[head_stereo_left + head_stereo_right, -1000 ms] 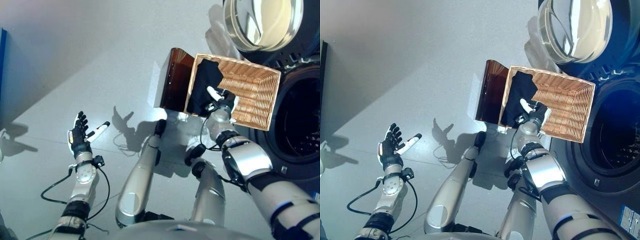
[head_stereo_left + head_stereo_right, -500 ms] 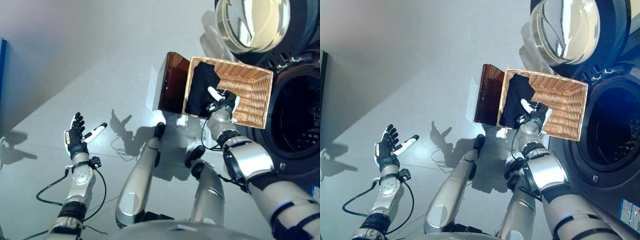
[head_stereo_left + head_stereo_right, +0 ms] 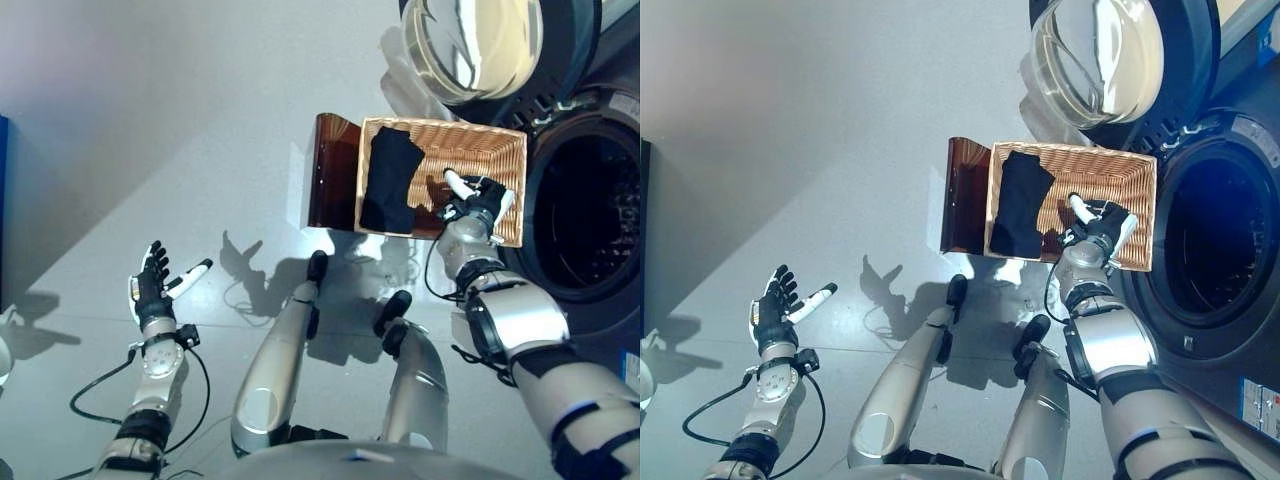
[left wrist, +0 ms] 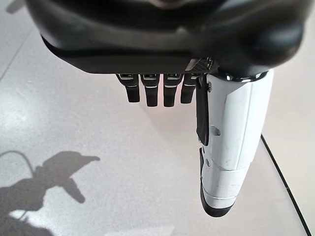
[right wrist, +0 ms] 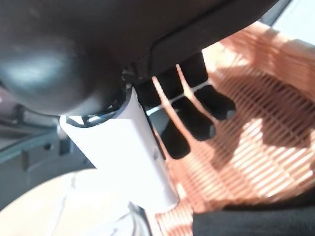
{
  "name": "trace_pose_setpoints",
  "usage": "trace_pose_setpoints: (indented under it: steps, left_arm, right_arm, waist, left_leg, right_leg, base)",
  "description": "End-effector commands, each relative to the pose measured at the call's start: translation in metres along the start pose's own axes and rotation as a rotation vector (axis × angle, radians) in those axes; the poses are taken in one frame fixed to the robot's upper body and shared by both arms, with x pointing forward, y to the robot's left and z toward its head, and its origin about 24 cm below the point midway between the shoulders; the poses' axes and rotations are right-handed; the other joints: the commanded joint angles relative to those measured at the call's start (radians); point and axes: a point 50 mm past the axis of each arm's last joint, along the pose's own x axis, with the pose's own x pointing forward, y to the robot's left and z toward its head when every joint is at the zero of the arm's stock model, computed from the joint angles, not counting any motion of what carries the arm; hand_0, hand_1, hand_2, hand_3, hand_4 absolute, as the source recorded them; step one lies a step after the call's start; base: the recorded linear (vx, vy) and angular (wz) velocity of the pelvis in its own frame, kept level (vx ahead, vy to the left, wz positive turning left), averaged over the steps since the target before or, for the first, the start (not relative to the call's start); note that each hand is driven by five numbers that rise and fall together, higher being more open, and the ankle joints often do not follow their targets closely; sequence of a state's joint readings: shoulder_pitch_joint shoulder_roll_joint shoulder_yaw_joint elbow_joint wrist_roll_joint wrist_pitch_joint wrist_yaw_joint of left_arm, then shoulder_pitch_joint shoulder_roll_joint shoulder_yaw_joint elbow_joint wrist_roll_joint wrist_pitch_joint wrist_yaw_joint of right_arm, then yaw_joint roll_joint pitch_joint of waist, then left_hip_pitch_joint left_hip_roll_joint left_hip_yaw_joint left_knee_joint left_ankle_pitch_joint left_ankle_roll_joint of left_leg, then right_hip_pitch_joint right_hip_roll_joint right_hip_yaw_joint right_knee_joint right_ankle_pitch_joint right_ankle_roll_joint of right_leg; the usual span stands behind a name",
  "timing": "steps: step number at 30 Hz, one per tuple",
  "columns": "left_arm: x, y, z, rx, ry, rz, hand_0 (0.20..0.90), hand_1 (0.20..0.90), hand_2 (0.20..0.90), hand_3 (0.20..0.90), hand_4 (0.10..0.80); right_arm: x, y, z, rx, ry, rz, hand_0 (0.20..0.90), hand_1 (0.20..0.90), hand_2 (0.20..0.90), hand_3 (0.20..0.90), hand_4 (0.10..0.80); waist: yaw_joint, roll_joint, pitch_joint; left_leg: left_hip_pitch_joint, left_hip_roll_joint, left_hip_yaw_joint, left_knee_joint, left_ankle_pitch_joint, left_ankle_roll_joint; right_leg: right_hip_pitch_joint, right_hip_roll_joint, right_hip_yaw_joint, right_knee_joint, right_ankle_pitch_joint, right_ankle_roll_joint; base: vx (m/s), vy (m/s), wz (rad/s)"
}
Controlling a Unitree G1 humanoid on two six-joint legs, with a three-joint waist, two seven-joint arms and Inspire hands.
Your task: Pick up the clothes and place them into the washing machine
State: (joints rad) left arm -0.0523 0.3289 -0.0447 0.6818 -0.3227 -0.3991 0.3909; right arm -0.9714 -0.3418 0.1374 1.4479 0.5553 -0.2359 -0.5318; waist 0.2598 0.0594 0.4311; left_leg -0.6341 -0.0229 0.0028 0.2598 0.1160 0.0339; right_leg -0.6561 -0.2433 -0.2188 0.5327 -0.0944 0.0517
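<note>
Our right hand (image 3: 478, 203) hovers open over the wicker basket (image 3: 500, 140) — the black garment (image 3: 388, 181) lies lengthwise just leftward; our left hand (image 3: 153, 293), open, is well apart.

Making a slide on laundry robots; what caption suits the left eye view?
Right hand open over the wicker basket beside the black garment; washing machine door open.

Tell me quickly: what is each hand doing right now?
Left hand: open, empty, out to the side.
Right hand: open, empty, over the basket.
</note>
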Motion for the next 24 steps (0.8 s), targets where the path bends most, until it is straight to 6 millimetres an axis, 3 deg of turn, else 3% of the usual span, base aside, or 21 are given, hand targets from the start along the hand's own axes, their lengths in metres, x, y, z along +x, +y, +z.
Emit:
trace_pose_setpoints:
  steps: [1,11,12,24]
  left_arm:
    - [-0.001,0.03,0.001,0.007,-0.045,0.091,0.9,0.9,0.9,0.9,0.8]
    - [0.001,0.034,0.003,0.0,-0.053,0.114,0.9,0.9,0.9,0.9,0.8]
    - [0.006,0.037,0.006,0.013,-0.061,0.13,0.9,0.9,0.9,0.9,0.8]
    - [0.022,0.044,0.023,0.028,-0.107,0.184,0.9,0.9,0.9,0.9,0.8]
  right_arm:
    - [0.007,-0.009,0.024,-0.037,-0.125,-0.041,0.9,0.9,0.9,0.9,0.8]
    - [0.0,0.005,0.019,-0.085,-0.13,0.015,0.9,0.9,0.9,0.9,0.8]
    - [-0.009,0.02,0.012,-0.165,-0.154,0.069,0.9,0.9,0.9,0.9,0.8]
    - [-0.024,0.044,0.01,-0.177,-0.155,0.114,0.9,0.9,0.9,0.9,0.8]
  waist:
    - [-0.005,0.037,-0.043]
    - [0.006,0.03,-0.039]
    - [0.016,0.013,-0.029]
    - [0.066,-0.041,0.012]
  left_leg:
    - [-0.037,-0.046,0.033,0.048,-0.126,-0.023]
    - [-0.037,-0.044,0.03,0.047,-0.124,-0.025]
    - [-0.036,-0.043,0.019,0.049,-0.122,-0.026]
    - [-0.072,-0.046,-0.021,0.08,-0.123,-0.034]
  right_leg:
    - [0.022,0.04,-0.015,-0.104,0.028,-0.021]
    - [0.023,0.038,-0.02,-0.105,0.031,-0.018]
    - [0.032,0.036,-0.032,-0.106,0.031,-0.015]
    - [0.038,0.032,-0.091,-0.089,0.015,-0.013]
  base:
    - [0.0,0.0,0.0]
    - [0.002,-0.005,0.0]
    - [0.021,-0.064,0.02]
    - [0.018,-0.047,0.11]
